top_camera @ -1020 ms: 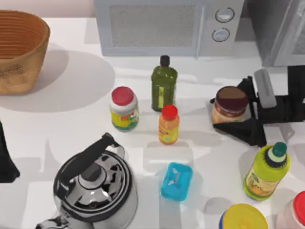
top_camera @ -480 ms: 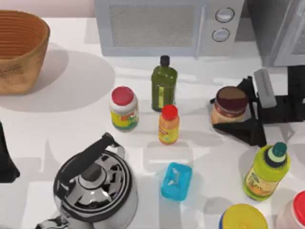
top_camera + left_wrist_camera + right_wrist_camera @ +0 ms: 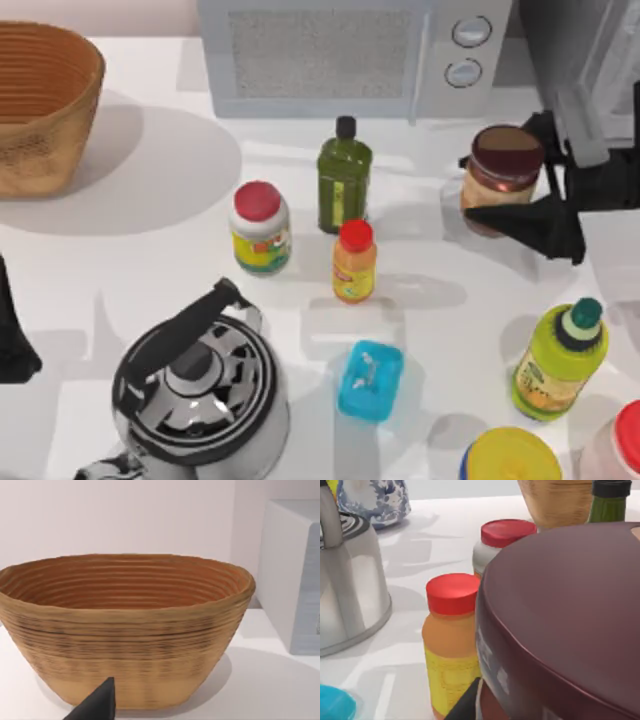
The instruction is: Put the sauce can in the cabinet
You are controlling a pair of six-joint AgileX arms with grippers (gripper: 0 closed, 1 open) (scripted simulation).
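Top view: right gripper (image 3: 512, 182) is clamping the sauce can (image 3: 501, 176) between its jaws, carrying it off the table toward the cabinet (image 3: 590, 60) just beyond, placing inside not yet done

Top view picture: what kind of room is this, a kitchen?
Probably a pretend kitchen counter, drawn by a computer. A microwave stands at the back, a kettle sits in front, and the right gripper holds a sauce can.
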